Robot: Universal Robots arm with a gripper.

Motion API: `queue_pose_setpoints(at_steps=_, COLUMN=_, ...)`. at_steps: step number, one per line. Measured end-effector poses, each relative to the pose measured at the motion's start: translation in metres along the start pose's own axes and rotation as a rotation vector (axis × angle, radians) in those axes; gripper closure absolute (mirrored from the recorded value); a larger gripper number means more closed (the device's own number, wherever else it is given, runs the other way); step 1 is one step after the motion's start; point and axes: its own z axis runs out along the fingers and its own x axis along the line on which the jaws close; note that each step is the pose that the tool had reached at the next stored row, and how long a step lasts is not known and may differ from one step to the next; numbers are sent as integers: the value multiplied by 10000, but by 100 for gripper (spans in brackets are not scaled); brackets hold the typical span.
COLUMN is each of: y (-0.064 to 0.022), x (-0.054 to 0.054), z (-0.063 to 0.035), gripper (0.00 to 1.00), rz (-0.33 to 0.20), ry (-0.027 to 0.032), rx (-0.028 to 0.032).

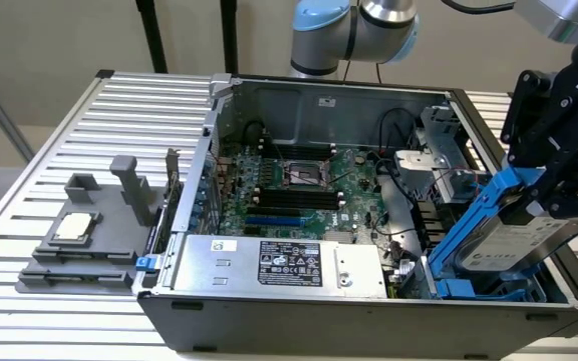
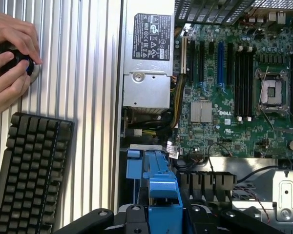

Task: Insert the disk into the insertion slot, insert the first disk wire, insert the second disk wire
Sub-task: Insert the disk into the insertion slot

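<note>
By the gripper (image 1: 555,197), jaws part open: held the disk (image 1: 510,244) tilted, lower end among the blue rails of the insertion slot (image 1: 485,289), on the exterior view's right. Judged as step one, disk not yet seated. Called for levelling and squaring to the rails.

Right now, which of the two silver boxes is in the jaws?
The disk in its blue carrier, held tilted; the power supply with the black sticker lies flat.

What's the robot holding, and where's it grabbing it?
The gripper holds the disk by its upper end, tilted above the insertion slot.
</note>
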Motion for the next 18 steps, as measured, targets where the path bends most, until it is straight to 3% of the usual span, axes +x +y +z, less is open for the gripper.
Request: queue_pose_setpoints(at_steps=18, y=-2, x=-11, z=44, gripper=68, rz=-1, ry=-1, rx=0)
